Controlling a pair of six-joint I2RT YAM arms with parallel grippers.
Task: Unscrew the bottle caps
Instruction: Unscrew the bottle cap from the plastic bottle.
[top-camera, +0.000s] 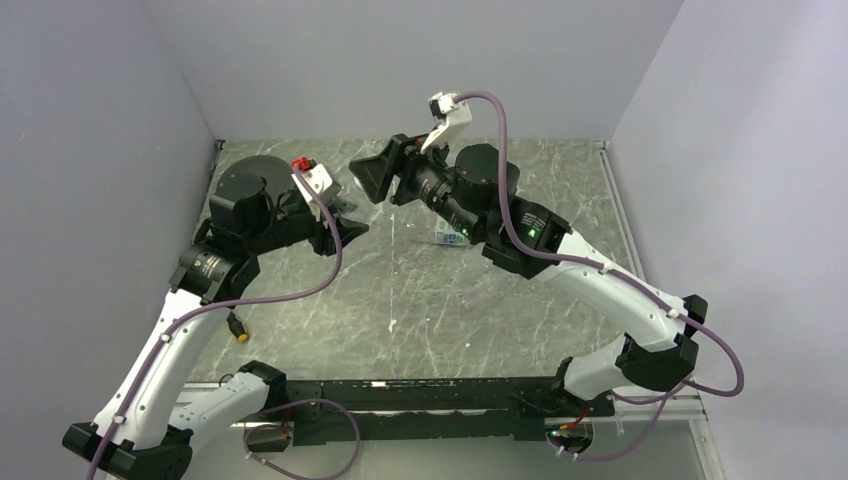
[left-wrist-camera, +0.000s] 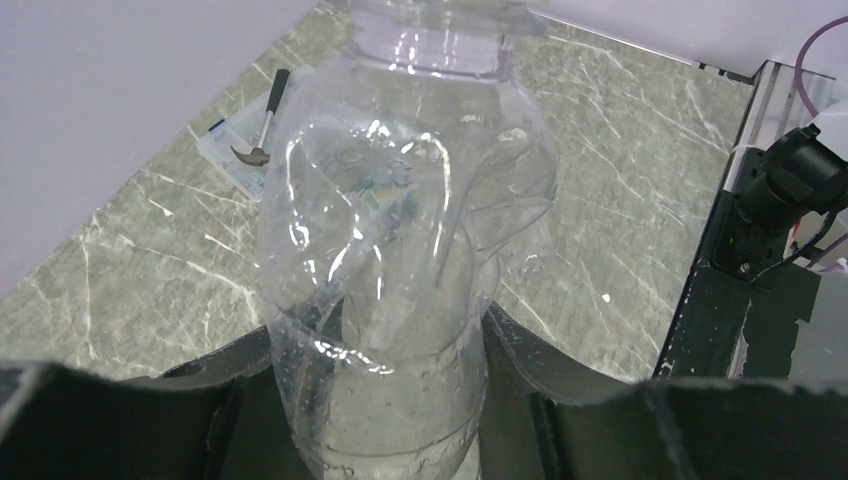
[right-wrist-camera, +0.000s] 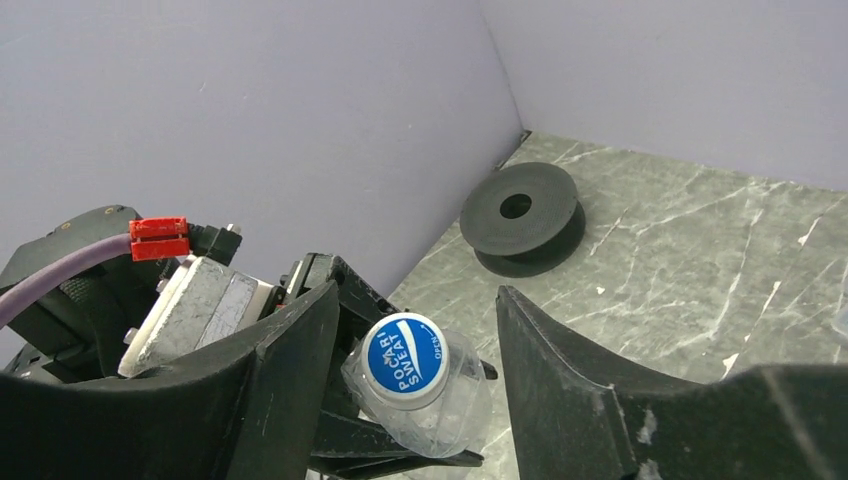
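Left gripper (left-wrist-camera: 380, 360) clamps clear crumpled plastic bottle (left-wrist-camera: 400, 200); right gripper (right-wrist-camera: 415, 310) wide open, blue-topped round screw cap (right-wrist-camera: 405, 362) just ahead: centre, close squarely, twist.

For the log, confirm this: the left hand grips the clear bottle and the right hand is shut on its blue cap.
Not quite. The right hand is open, not shut: the right wrist view shows its fingers spread either side of the blue cap without clamping it. The left hand does grip the clear bottle.
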